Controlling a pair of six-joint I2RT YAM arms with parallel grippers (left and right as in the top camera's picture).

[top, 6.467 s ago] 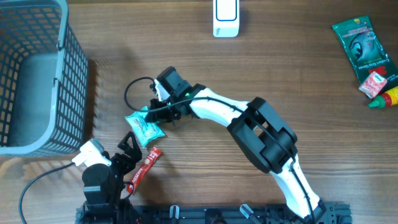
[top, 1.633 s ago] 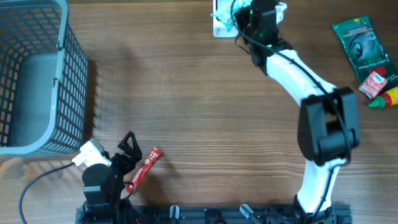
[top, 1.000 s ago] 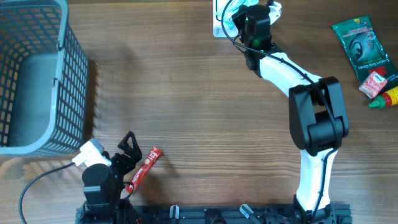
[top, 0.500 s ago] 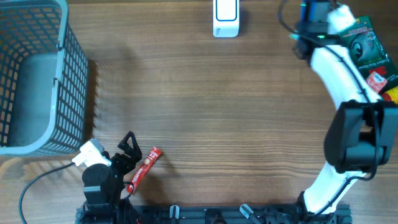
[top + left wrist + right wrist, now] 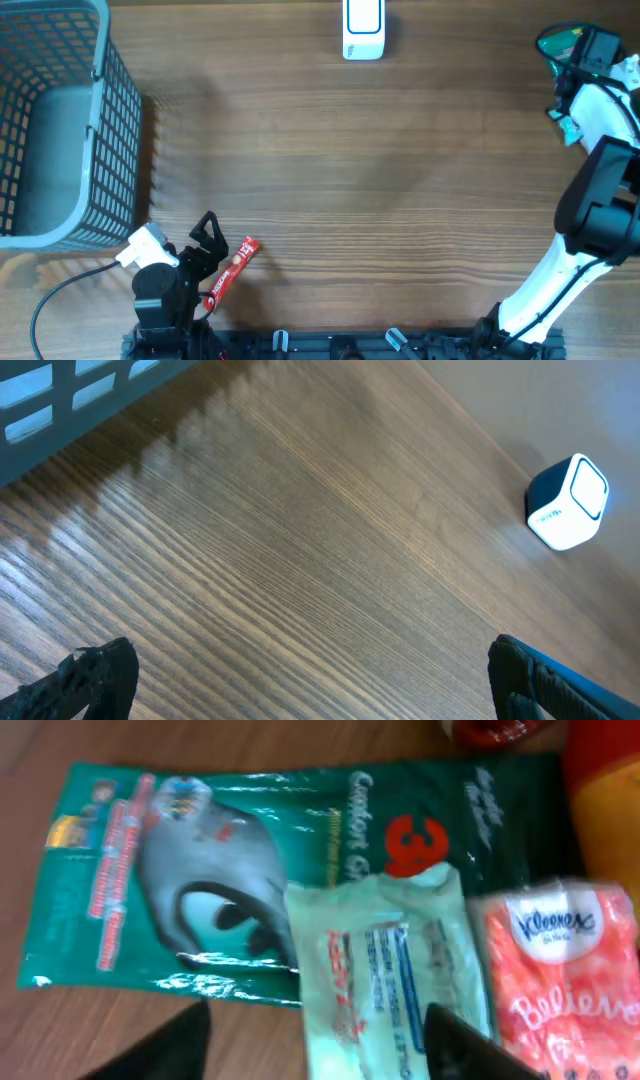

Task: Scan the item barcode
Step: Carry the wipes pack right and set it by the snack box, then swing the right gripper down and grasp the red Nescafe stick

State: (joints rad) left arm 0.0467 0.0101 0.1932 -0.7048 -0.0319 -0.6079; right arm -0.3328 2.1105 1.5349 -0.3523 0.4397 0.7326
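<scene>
The table (image 5: 300, 150) is matt, grained wood. The basket (image 5: 122, 130) is grey-blue plastic mesh, the scanner (image 5: 362, 30) smooth white plastic. The green packet (image 5: 200, 840) and the pale packet (image 5: 390, 970) lying on it are glossy, crinkled film.

Pale green packet (image 5: 400, 980) is lying face-up across the dark green pouch (image 5: 200, 870), snug against the orange tissue pack (image 5: 555, 970).

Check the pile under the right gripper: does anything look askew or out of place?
The pale green pouch lies tilted on the dark green packet, its edge against the orange Kleenex pack: stacked, not lying flat. Nothing looks spilled or torn.
</scene>
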